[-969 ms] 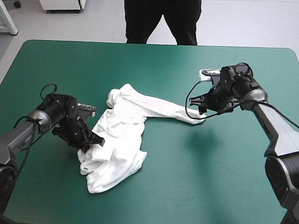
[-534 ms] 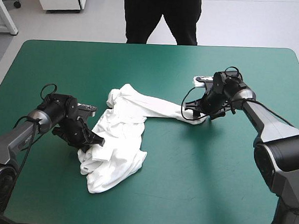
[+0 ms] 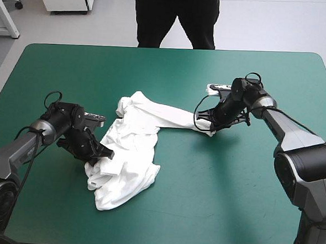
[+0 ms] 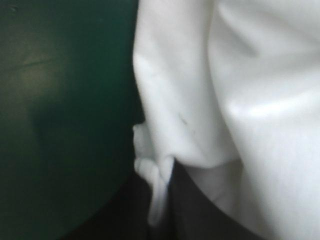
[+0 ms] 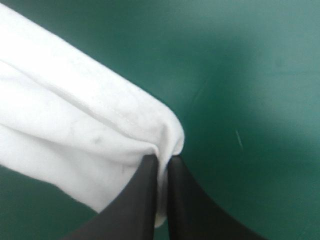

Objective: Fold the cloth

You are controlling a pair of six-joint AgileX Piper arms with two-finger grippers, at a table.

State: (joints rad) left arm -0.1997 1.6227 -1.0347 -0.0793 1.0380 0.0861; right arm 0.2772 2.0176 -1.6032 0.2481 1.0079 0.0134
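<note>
The left wrist view is blurred. The left gripper shows only as two dark shapes with a strip of the T-shirt pinched between them, and the cloth runs off the picture with no outline. From above, its tips are buried in the heap's side toward the table's left edge. The right gripper covers the sleeve end it clamps, and the picture's edge cuts off the rest of the cloth.

My left arm comes in low from eight o'clock, and my left gripper is pinched almost closed on a fold of the T-shirt. My right arm stretches in from four o'clock, wrist bent toward nine, with my right gripper clamped on the T-shirt too.
</note>
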